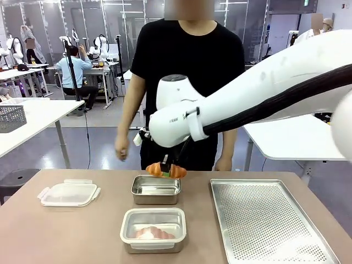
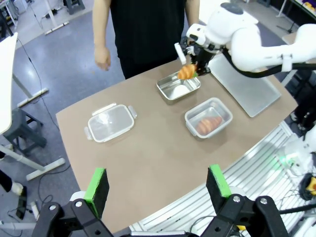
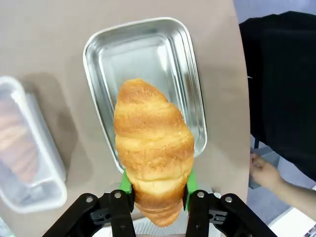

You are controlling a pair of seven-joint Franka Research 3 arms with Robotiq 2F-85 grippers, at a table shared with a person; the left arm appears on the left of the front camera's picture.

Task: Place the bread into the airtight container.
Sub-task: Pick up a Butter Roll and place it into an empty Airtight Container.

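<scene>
Bread is clamped by the right gripper over a steel container on the brown bench, with a tray at its three o'clock. The left gripper is held apart.

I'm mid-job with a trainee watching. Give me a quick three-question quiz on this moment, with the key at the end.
1. True or false: the right gripper is shut on the croissant.
2. The croissant hangs above which? A. the open steel container B. the perforated tray C. the loose lid
3. What lies inside the lidded container nearest the robot?
Key: 1 true. 2 A. 3 another piece of bread, seen dimly through the lid.
</scene>
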